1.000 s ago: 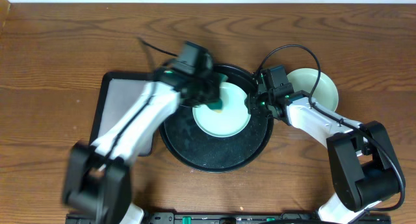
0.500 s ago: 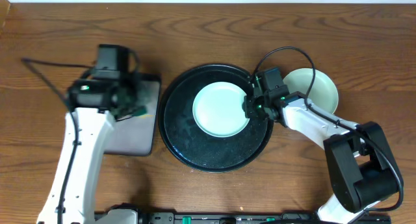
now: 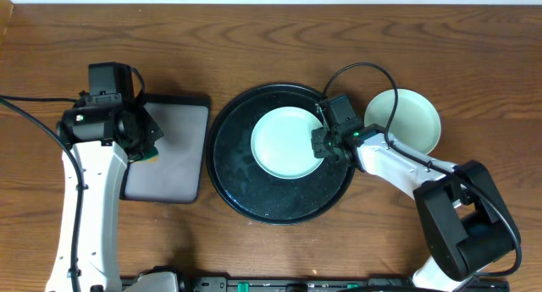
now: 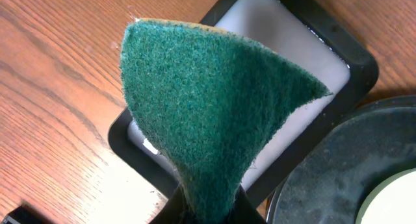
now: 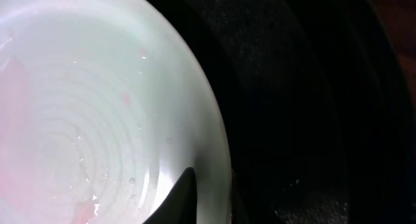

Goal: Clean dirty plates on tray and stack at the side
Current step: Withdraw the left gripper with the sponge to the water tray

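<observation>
A pale mint plate (image 3: pixel 286 143) lies in the large round black tray (image 3: pixel 254 195). My right gripper (image 3: pixel 323 145) is closing on this plate's right rim; the right wrist view shows one finger inside the rim (image 5: pixel 211 198) and faint reddish smears on the plate (image 5: pixel 78 120). A second mint plate (image 3: pixel 415 118) sits on the table to the right of the tray. My left gripper (image 3: pixel 146 150) is shut on a green sponge (image 4: pixel 208 107) and holds it above the left edge of the rectangular black tray (image 4: pixel 305 55). No yellow plate is in view.
The rectangular tray (image 3: pixel 169 148) lies left of the round tray, close to its rim. Cables run from both arms. The table's far edge meets a white wall at the top.
My left arm has swung from over the plate to the left, carrying the green sponge to the rectangular tray's left side. The right gripper has stayed on the plate's rim.
</observation>
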Robot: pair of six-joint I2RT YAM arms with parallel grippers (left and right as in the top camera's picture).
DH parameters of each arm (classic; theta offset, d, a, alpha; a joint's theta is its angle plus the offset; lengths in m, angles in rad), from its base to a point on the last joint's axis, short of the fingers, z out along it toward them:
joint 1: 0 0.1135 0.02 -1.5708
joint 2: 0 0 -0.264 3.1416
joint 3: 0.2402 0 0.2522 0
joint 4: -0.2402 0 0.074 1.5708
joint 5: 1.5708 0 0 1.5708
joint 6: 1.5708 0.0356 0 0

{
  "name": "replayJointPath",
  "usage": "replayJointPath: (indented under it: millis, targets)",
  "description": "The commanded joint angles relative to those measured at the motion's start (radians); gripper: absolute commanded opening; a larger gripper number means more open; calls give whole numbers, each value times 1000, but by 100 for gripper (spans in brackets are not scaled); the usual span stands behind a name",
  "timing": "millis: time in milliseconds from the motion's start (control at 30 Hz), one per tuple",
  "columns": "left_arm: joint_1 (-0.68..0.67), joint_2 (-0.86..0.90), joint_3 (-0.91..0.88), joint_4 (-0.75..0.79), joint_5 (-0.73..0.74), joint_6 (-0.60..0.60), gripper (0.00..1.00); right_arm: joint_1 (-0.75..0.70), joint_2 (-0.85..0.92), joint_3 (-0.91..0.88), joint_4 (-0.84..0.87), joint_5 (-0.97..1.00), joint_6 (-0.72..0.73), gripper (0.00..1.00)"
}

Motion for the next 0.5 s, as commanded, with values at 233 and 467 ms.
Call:
replayJointPath:
  millis: [233, 467]
  targets:
    - [-3, -7, -107, 131, -28, 21, 8, 58, 34, -6, 31, -3, 25, 1]
    - [-3, -7, -150, 208, -28, 73, 7, 58, 30, 10, 55, 0, 33, 1]
